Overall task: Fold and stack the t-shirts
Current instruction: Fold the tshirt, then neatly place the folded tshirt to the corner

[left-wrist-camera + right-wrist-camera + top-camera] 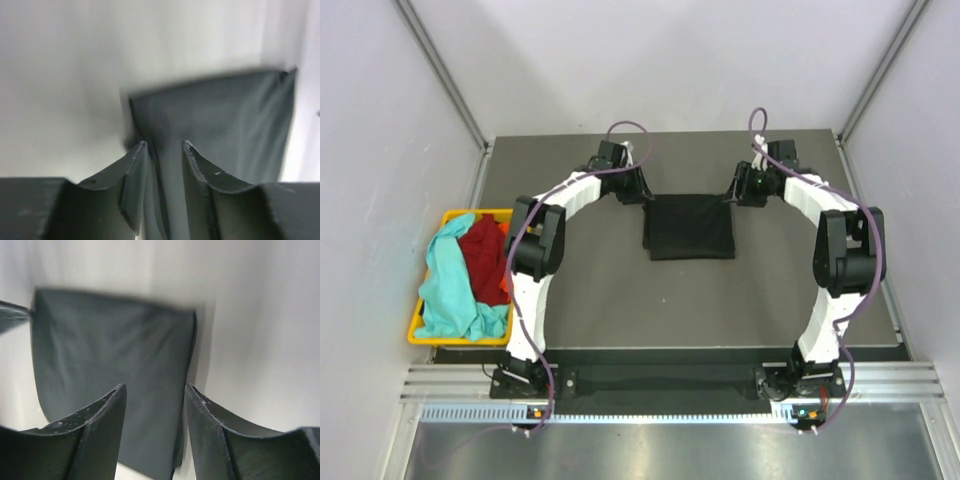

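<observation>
A black t-shirt [690, 227] lies folded into a flat rectangle on the dark table, towards the back. My left gripper [645, 192] is at its far left corner and my right gripper [730, 192] at its far right corner. In the left wrist view the left gripper [164, 145] has its jaws apart, with the black cloth [220, 120] and one of its creases showing in the gap. The right gripper [155, 387] stands open over the shirt's edge [110, 355], nothing pinched. A teal t-shirt [445, 285], a red one [483, 255] and a sliver of an orange one [504, 288] lie crumpled in the basket.
A yellow plastic basket [450, 341] sits off the table's left edge, beside the left arm. Grey walls close in the table on the left, right and back. A metal rail runs along the near edge by the arm bases.
</observation>
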`<state>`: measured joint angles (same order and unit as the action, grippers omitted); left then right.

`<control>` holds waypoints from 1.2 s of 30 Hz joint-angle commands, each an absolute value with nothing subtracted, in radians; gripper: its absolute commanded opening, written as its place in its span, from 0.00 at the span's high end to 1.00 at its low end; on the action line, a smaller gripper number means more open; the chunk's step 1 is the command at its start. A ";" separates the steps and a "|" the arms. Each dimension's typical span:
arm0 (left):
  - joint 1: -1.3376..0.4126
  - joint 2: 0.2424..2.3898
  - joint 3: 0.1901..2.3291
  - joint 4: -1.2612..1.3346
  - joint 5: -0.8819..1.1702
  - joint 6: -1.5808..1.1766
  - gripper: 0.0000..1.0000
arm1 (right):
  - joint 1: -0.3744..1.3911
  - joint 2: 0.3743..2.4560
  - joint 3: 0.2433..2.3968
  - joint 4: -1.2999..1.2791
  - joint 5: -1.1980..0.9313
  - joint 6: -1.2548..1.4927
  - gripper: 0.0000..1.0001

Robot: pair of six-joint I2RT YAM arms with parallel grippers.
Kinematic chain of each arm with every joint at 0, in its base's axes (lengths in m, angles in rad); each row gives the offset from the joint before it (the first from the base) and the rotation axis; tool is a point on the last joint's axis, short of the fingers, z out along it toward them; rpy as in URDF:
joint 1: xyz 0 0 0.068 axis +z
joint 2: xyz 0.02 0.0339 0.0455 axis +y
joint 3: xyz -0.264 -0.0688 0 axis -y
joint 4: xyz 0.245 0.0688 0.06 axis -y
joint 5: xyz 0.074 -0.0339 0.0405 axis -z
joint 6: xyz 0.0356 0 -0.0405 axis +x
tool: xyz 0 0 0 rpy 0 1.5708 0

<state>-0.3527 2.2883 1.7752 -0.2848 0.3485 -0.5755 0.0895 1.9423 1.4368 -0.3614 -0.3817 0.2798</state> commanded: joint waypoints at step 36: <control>-0.373 2.120 1.362 -0.063 0.492 -0.659 0.47 | 0.063 1.815 1.183 -0.272 -0.485 0.241 0.41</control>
<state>-0.3630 2.0888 1.3586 -0.1158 0.5236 -0.6369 0.0734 1.8786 1.1904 -0.3256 -0.4877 0.2314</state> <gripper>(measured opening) 0.532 0.589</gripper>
